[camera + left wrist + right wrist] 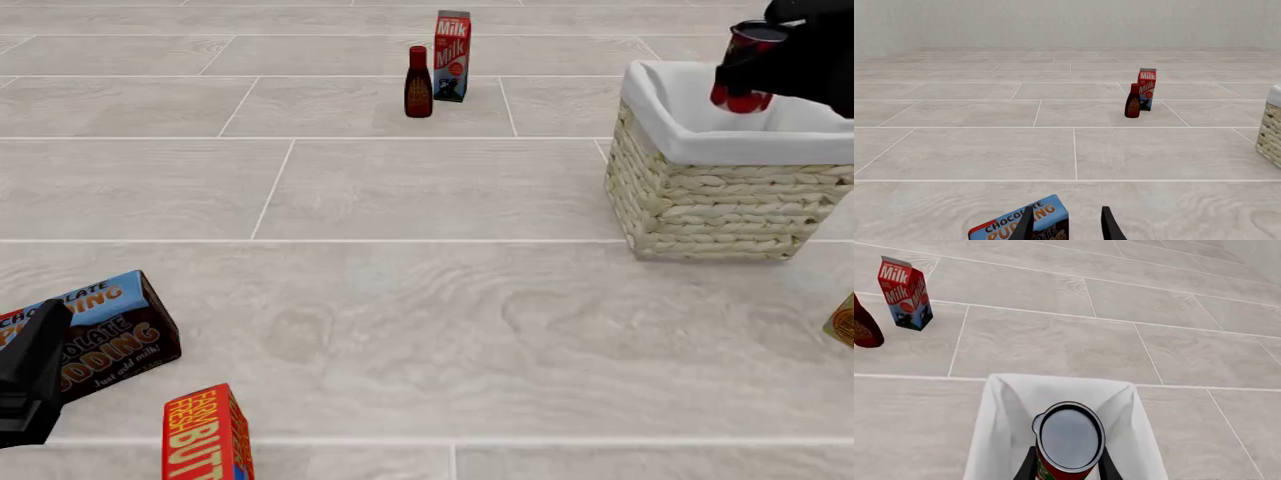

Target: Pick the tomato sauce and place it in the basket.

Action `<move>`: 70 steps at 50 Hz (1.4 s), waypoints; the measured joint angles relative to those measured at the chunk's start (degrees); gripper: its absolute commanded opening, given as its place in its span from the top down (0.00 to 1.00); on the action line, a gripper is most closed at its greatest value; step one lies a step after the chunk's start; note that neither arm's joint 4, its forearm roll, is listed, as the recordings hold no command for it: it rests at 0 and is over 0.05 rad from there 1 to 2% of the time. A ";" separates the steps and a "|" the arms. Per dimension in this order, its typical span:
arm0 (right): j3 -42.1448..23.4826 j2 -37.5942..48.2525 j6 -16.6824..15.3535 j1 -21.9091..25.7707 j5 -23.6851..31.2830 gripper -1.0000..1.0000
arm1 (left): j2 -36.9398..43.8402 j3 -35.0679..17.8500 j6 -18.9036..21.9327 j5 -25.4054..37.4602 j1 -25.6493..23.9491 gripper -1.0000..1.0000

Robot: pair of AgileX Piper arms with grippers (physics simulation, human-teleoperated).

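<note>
Gripping the can point(1069, 442) above the basket point(1004, 440), right claw point(1067, 467) is risking a rim strike if releasing off-centre.

Pale wood-grain tiled surface point(441, 320), white grout lines, seemingly plain wall point(1067, 22)

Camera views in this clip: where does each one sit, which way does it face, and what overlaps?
Front view: fixed above the arms' side, looking forward and down at the floor-like table; right end effector holds the tomato sauce over the basket.
Left wrist view: low, looking forward past its fingertips over the chocolate pudding box.
Right wrist view: looking down into the basket.
Shared: milk carton and dark bottle appear in all three.
</note>
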 measured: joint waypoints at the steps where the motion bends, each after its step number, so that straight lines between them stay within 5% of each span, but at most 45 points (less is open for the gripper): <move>1: -0.04 0.20 0.00 -0.07 -0.06 1.00 | 0.00 0.00 0.00 0.00 0.00 0.00; 48: -0.37 5.52 0.13 -1.80 -0.98 1.00 | 0.00 0.00 0.00 0.00 0.00 0.00; 49: -0.41 5.58 0.16 -1.77 -0.92 0.00 | 0.00 0.00 0.00 0.00 0.00 0.00; 70: -0.64 4.86 0.24 -1.59 -0.42 0.00 | 0.00 0.00 0.00 0.00 0.00 0.00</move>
